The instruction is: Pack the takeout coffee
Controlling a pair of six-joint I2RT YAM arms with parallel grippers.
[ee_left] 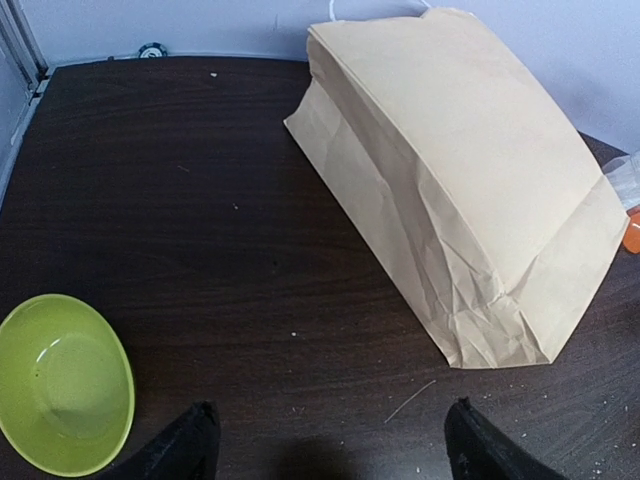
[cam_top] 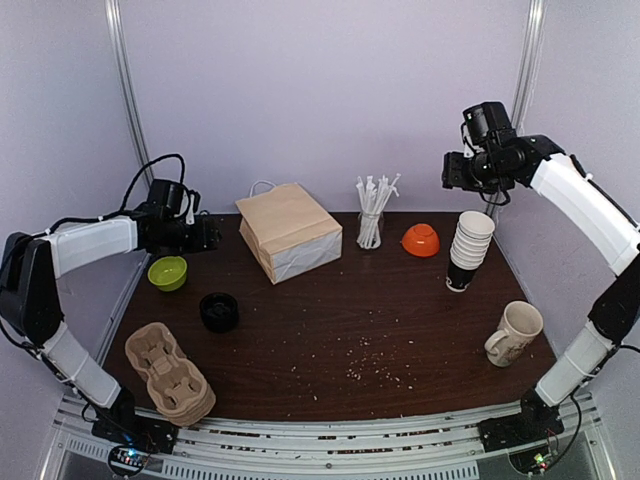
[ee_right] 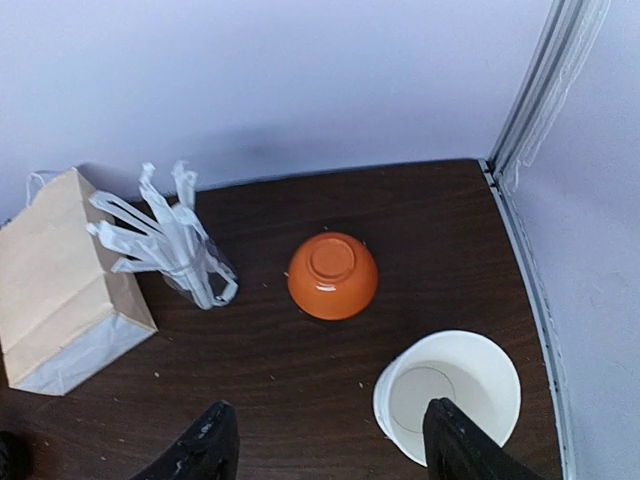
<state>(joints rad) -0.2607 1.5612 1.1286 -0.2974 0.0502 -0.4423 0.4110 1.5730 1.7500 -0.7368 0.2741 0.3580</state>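
A low, round stack of black lids stands on the dark table, left of centre. Its edge shows at the lower left of the right wrist view. A brown paper bag (cam_top: 289,232) (ee_left: 470,190) (ee_right: 55,275) lies on its side at the back. My left gripper (cam_top: 208,237) (ee_left: 330,445) hovers low at the back left, between the green bowl and the bag, open with only bare table between its fingers. My right gripper (cam_top: 448,172) (ee_right: 325,445) hangs high at the back right, open and holding nothing; one of its fingers (ee_right: 460,450) overlaps the top white cup.
A green bowl (cam_top: 167,272) (ee_left: 60,385) sits at the left. Stacked pulp cup carriers (cam_top: 168,373) lie front left. Wrapped straws in a glass (cam_top: 371,215) (ee_right: 180,250), an upturned orange bowl (cam_top: 421,239) (ee_right: 332,275), a white cup stack (cam_top: 468,248) (ee_right: 450,390) and a cream mug (cam_top: 514,333) stand on the right.
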